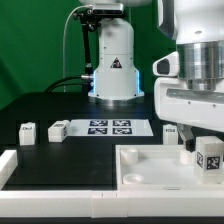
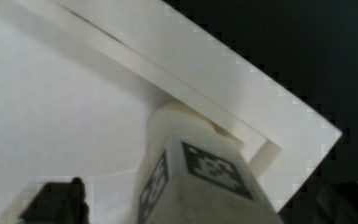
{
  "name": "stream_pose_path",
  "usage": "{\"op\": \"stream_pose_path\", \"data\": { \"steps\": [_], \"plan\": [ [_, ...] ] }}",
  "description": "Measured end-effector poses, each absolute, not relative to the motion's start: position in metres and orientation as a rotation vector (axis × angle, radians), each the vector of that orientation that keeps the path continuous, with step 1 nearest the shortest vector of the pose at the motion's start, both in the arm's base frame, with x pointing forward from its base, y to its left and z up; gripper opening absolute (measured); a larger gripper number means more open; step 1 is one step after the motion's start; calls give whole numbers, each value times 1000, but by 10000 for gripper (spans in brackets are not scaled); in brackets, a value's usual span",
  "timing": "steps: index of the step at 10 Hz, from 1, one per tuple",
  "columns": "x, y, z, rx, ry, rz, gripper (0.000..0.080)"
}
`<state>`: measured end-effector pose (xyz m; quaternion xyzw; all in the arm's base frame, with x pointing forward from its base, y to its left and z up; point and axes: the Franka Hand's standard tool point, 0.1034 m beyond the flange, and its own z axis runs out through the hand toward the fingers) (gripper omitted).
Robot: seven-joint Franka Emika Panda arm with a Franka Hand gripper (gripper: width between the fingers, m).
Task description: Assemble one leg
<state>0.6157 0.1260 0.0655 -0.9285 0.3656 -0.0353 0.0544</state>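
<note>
Going left to right: two spare stubby white plastic blocks sit mid-surface, and the gripper has its jaws clenched on the stubby white tagged leg over the big flat white square tabletop's right corner. I'd keep it upright and centred on the socket. No readable writing, just marker tags.

Marker board on black table; white tabletop piece nearby
</note>
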Motion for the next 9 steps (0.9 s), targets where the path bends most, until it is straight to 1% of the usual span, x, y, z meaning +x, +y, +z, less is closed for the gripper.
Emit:
{"op": "stream_pose_path", "data": {
  "steps": [2, 7, 8, 9],
  "plan": [
    [617, 124, 66, -2963, 698, -129, 649],
    [616, 124, 66, -3084, 7, -164, 649],
    [617, 124, 66, -3086, -35, -165, 649],
    [616, 124, 66, -3085, -4, -164, 531]
  ]
}}
